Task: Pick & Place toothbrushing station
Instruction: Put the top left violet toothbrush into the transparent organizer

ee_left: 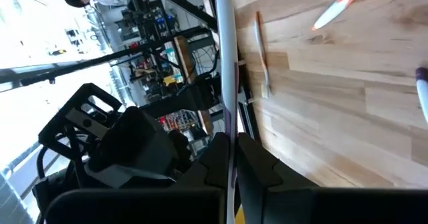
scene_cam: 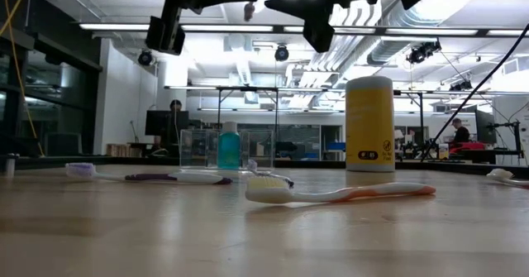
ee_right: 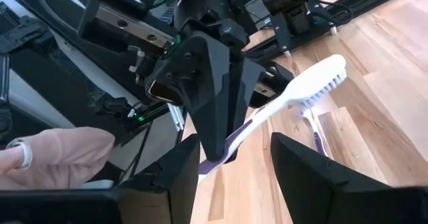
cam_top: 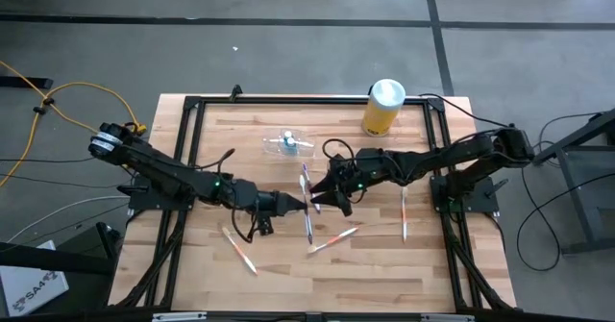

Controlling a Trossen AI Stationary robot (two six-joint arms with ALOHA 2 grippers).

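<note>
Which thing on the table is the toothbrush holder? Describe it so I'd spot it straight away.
Start at the tall yellow canister with a white lid at the far edge of the wooden table. To its left sits a small see-through plastic holder with a little teal bottle at it. It is the only glassy, see-through thing; the toothbrushes around it lie flat.

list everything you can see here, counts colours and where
table: 1, light wood, under both arms
toothbrushing station: 1, clear, far middle of table
bottle: 1, teal, inside the station
canister: 1, yellow with white lid, far right of table
orange-and-white toothbrushes: 3, lying on near half
purple toothbrushes: 2, lying near centre
held toothbrush: 1, white and purple, above centre
sleeve: 1, pink, beyond the table
left gripper: shut on held toothbrush
right gripper: open, flanking that brush
</note>
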